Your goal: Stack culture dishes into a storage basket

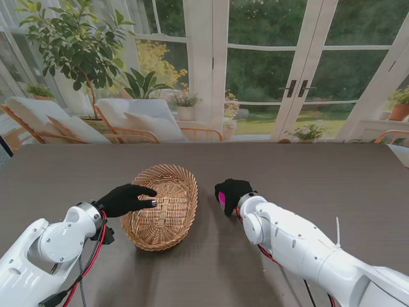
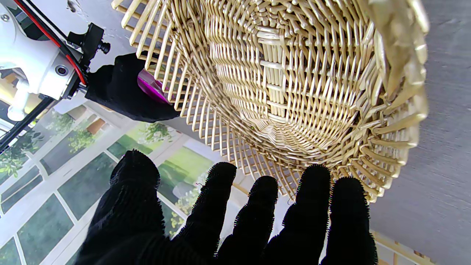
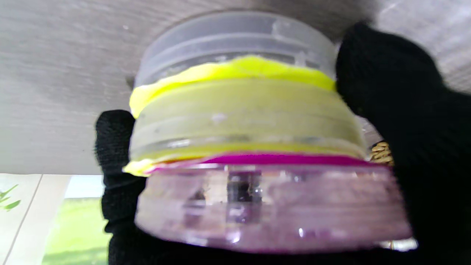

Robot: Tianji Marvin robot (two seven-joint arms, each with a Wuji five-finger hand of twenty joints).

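Beside the basket (image 1: 161,206), the right robot hand (image 1: 231,194) grips stacked dishes (image 3: 243,147); left robot hand (image 1: 126,199) open.

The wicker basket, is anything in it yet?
Empty. The basket shows only bare weave inside in both views; the dishes sit stacked in the right hand, outside it.

- The stand camera looks down on the table (image 1: 332,173) from behind both arms.
- The left wrist camera sits close to the basket (image 2: 301,84), also in the stand view.
- The right wrist camera presses close against stacked dishes (image 3: 250,147).
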